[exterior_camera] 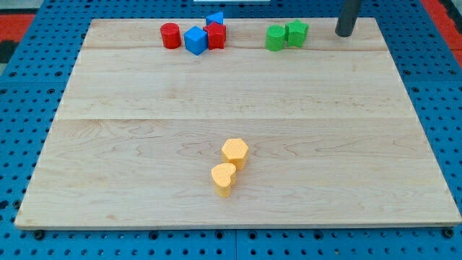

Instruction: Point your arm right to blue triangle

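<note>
The blue triangle (215, 18) lies at the view's top, just behind a red star block (216, 35). A blue cube (195, 40) touches the red star on its left. A red cylinder (170, 35) stands left of the cube. My tip (344, 33) rests on the board at the view's top right, far to the right of the blue triangle. A green cylinder (275, 37) and a green star block (296, 32) sit between my tip and the blue triangle.
A yellow hexagon (234, 152) and a yellow heart block (224, 178) touch each other below the board's middle. The wooden board (144, 144) lies on a blue perforated table (22, 108).
</note>
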